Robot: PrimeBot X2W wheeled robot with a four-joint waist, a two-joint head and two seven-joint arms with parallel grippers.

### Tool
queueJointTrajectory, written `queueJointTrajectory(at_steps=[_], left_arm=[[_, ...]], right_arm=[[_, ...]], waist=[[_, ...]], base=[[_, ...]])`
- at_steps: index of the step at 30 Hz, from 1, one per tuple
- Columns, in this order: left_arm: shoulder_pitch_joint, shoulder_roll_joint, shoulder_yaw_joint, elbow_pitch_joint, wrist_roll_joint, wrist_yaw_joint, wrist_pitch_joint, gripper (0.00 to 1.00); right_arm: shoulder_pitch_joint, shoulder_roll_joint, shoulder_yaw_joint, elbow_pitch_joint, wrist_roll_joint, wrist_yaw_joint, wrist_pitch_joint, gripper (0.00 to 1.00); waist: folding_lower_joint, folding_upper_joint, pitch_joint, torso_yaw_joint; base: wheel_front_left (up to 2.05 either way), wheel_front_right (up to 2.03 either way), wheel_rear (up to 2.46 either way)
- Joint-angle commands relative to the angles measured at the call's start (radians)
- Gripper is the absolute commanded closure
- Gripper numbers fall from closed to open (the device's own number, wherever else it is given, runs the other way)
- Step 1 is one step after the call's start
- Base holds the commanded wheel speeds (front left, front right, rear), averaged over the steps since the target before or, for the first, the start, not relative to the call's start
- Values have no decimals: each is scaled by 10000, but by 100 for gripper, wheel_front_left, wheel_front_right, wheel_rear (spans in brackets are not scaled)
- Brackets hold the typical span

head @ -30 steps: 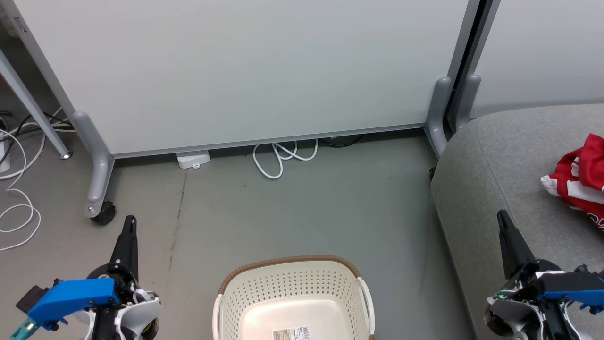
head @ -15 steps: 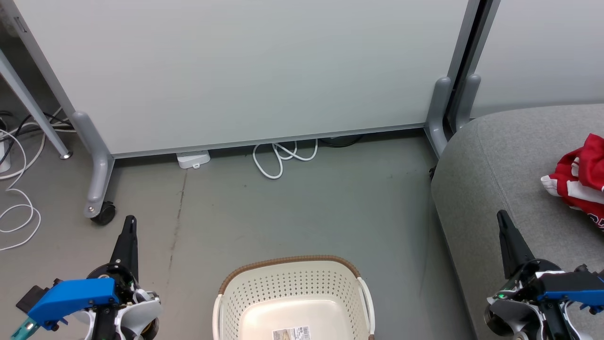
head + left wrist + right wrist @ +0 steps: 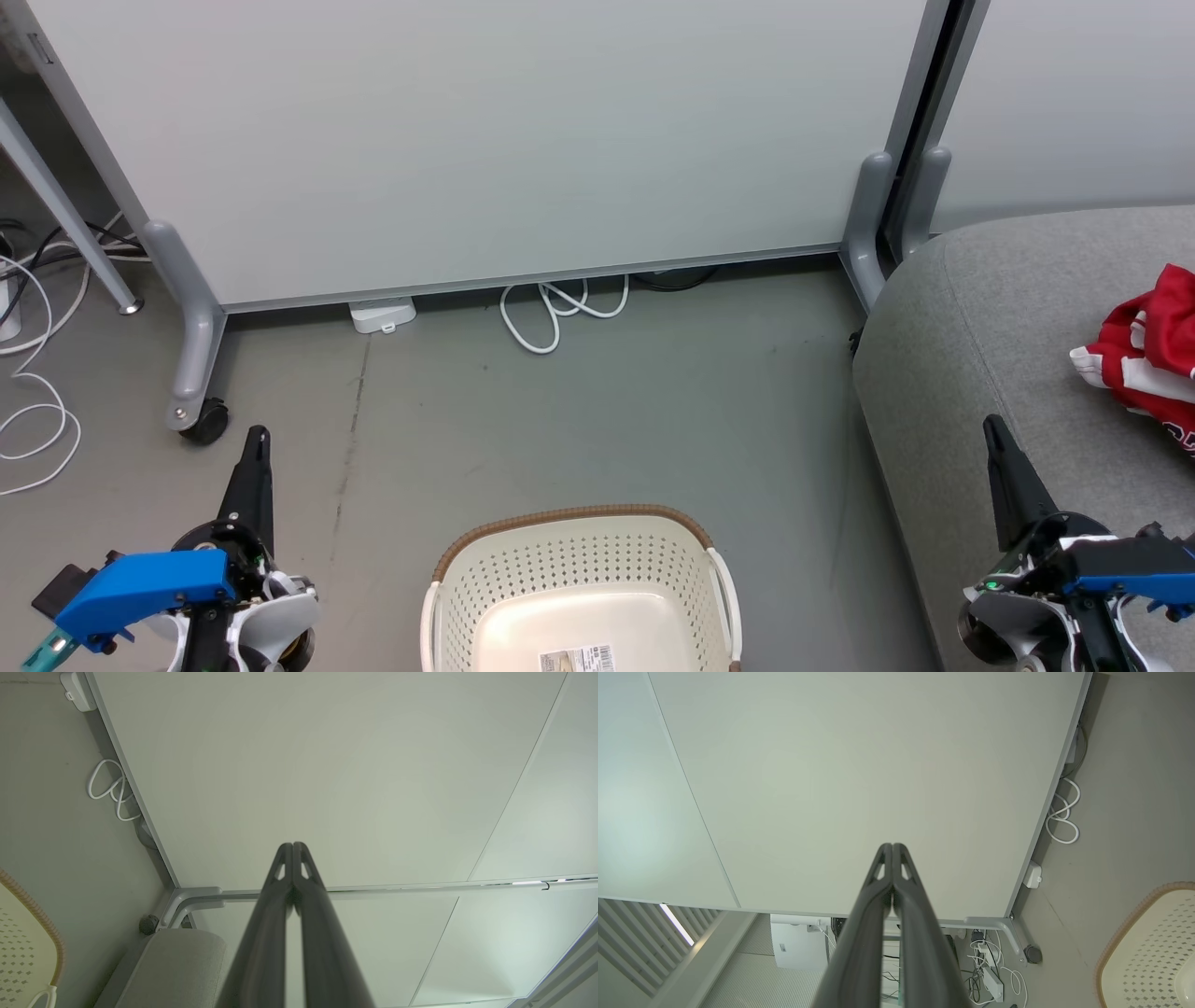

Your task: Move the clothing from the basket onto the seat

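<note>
Grey floor (image 3: 597,401); nothing moved: basket (image 3: 579,560) bare, clothing (image 3: 1144,359) on seat (image 3: 980,317) to its right; left gripper (image 3: 257,437), right gripper (image 3: 991,425) closed, empty: likely done.

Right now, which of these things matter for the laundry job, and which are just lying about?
Part of the job: red clothing, basket, grey seat.
Just lying about: white partition, coiled white cable, small white box.

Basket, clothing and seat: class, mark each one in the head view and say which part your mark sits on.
basket (image 3: 579,560), head view, perforated back wall.
clothing (image 3: 1158,308), head view, upper red fabric.
seat (image 3: 990,308), head view, bare grey cushion top.
</note>
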Motion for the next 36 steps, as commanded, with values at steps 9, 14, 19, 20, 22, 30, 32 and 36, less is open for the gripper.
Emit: queueJointTrajectory(at_steps=[9,14,19,20,22,30,32,36], left_arm=[[-91,38,29,-37,-18,21,39,100],[-90,38,28,-37,-19,23,39,100],[-90,38,28,-37,-19,21,37,100],[-90,38,28,-37,-19,23,39,100],[-90,38,28,-37,-19,23,37,100],[-90,38,28,-37,-19,21,38,100],[-90,38,27,-37,-19,23,38,100],[-91,38,27,-37,-20,23,38,100]], right_arm=[[113,23,-15,-35,19,4,0,100],[113,23,-15,-35,19,4,0,100],[113,23,-15,-33,19,4,0,100],[113,23,-15,-33,19,4,0,100],[113,23,-15,-33,19,4,0,100],[112,23,-15,-33,19,4,0,100],[112,23,-15,-33,19,4,0,100],[112,23,-15,-33,19,4,0,100]], waist=[[0,0,0,0],[0,0,0,0],[0,0,0,0],[0,0,0,0],[0,0,0,0],[0,0,0,0],[0,0,0,0],[0,0,0,0]], base=[[0,0,0],[0,0,0],[0,0,0],[0,0,0],[0,0,0],[0,0,0],[0,0,0],[0,0,0]])
